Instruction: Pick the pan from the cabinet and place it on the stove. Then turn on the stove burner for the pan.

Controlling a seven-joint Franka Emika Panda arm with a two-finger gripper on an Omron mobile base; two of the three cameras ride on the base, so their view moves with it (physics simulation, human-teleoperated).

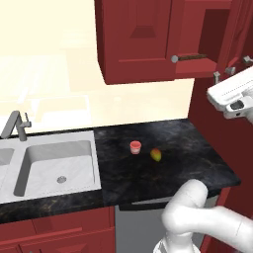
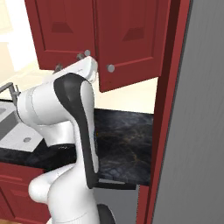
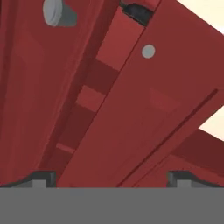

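Note:
The cabinet (image 1: 143, 44) hangs above the counter, dark red with raised-panel doors; its right door (image 1: 195, 34) stands ajar. A slim brown bar (image 1: 192, 57) beside a silver knob (image 1: 174, 59) looks like the pan's handle. My hand's white body (image 1: 230, 94) is just right of and below that door. In the hand view my gripper (image 3: 111, 179) is open, with nothing between its fingers, and looks up along the doors (image 3: 131, 113) from close by. A dark shape (image 3: 138, 13) sits in the gap between them; I cannot tell whether it is the pan. The stove and its burner are out of view.
On the black counter (image 1: 197, 148) stand a small red cup (image 1: 135, 147) and a yellow-red fruit (image 1: 156, 154). A steel sink (image 1: 59, 168) with a faucet (image 1: 15, 123) lies to the left. A tall red panel (image 2: 168, 109) and a grey wall (image 2: 201, 131) close off the right.

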